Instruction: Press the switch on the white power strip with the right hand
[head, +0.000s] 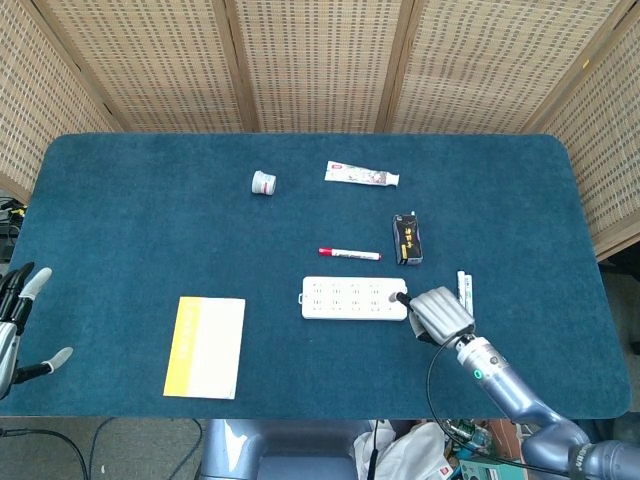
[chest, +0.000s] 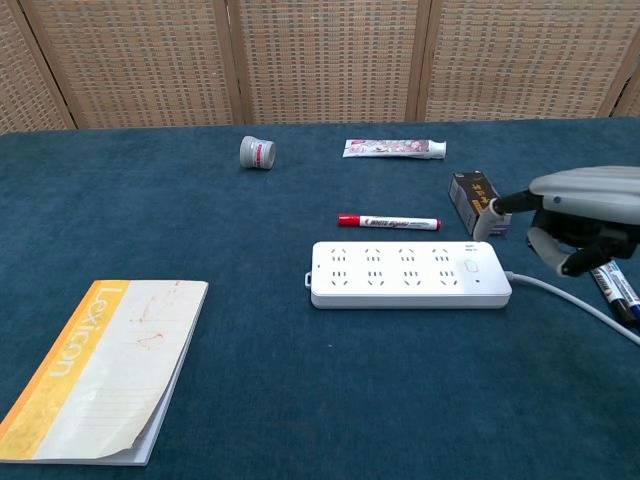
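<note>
The white power strip (head: 355, 298) (chest: 410, 274) lies flat near the middle of the blue table. Its switch (chest: 472, 267) is at the right end, where the white cable (chest: 575, 300) leaves. My right hand (head: 437, 313) (chest: 585, 215) hovers palm down just right of that end, holding nothing. Most fingers are curled in, and one fingertip (head: 401, 297) (chest: 489, 214) points over the switch end; I cannot tell if it touches. My left hand (head: 15, 325) hangs at the table's left edge with its fingers apart, seen only in the head view.
A black box (chest: 478, 203) stands just behind my right hand, and two pens (chest: 608, 275) lie under it. A red marker (chest: 388, 221) lies behind the strip. A tube (head: 361, 176) and small jar (head: 263, 183) sit further back, a yellow-and-white notebook (head: 206, 346) at front left.
</note>
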